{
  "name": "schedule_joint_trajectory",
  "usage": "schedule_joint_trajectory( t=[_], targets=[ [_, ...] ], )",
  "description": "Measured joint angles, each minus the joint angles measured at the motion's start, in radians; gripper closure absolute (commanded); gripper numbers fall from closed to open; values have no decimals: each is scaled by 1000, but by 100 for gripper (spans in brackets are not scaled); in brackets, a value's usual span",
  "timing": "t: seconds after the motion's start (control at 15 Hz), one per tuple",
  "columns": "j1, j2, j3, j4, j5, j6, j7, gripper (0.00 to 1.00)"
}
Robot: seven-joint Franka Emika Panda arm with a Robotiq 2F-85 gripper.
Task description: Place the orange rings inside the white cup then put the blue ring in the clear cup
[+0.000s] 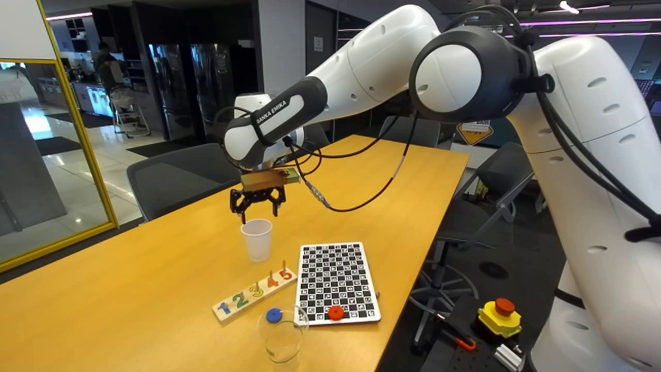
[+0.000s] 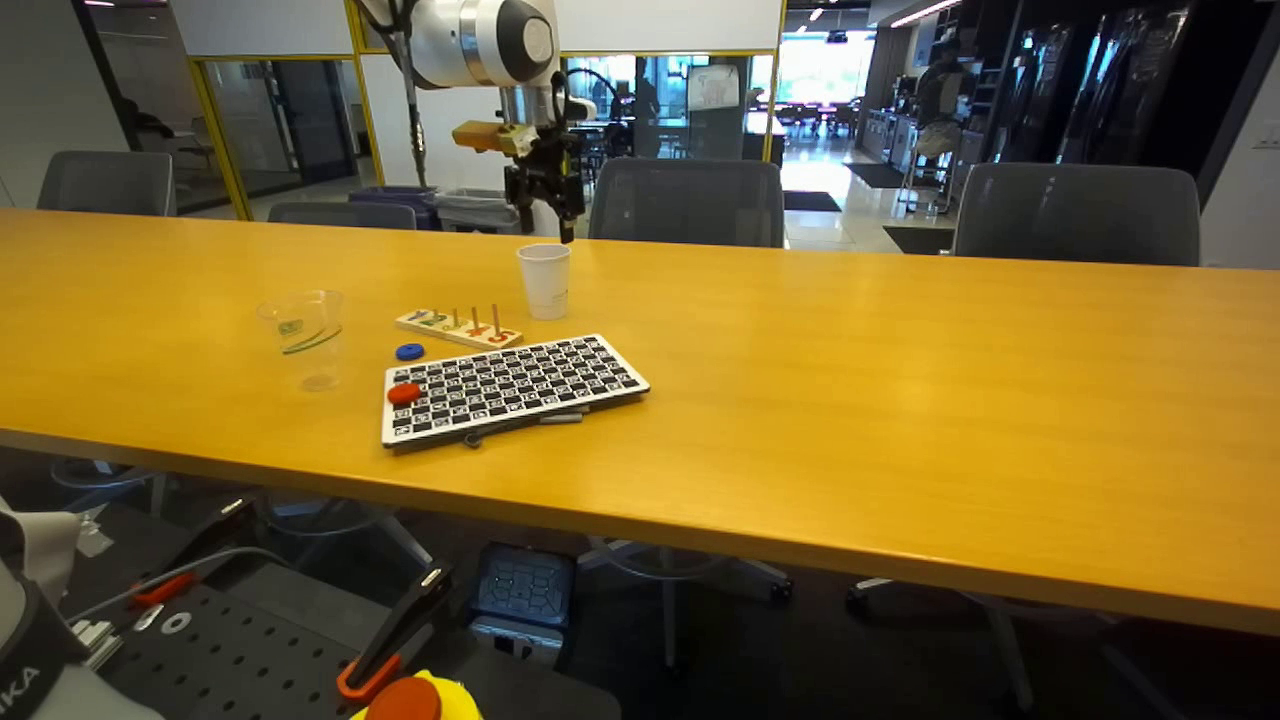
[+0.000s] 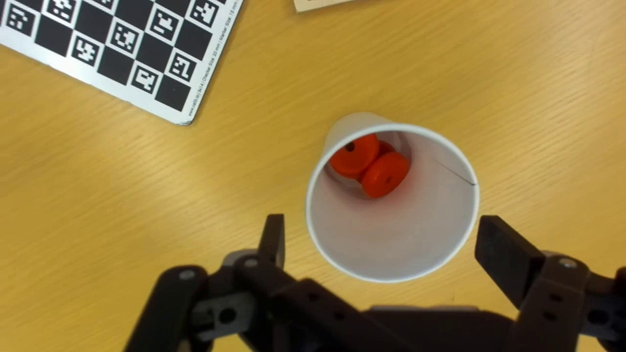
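In an exterior view, left to right, with the checkered board (image 2: 515, 395) as the dial: the clear cup (image 2: 312, 345) stands upright on the bench (image 2: 900, 400) between nine and ten o'clock. One orange ring (image 2: 404, 393) lies on the board itself, at its nine o'clock end. The blue ring (image 2: 410, 352) rests flat on the bench, near the board's edge, between nine and ten. The pegged number strip (image 2: 460, 328) lies at half past ten. The white cup (image 2: 546, 288) stands upright between twelve and one, and over its mouth hangs the pincer (image 2: 547, 228), fingers spread apart, nothing in their grip. The wrist view shows more orange rings (image 3: 386, 173) piled at that cup's bottom, toward eleven o'clock of its mouth.

The step in hand, I judge, is fetching the orange ring that lies outside. Raise the pincer straight up first: the fingertips are near the rim, and the cup looks light enough to tip. Over the ring, set a finger each side of its edge, going low without pressing the board. Carry it centred above the white cup's mouth and let go low; keep the blue ring for last.
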Motion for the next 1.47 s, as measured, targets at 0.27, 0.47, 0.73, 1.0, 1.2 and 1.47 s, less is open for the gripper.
schedule_joint_trajectory(
  t=[0.27,0.47,0.73,1.0,1.2,1.47],
  targets=[
    [7,-89,1,-131,0,6,24,0],
    [20,-174,10,-277,0,31,34,0],
    [35,-246,53,-449,0,124,26,0],
    [44,-257,96,-562,2,220,12,0],
    [50,-255,111,-619,2,271,1,0],
    [60,-249,119,-659,2,309,-18,0]
  ],
)
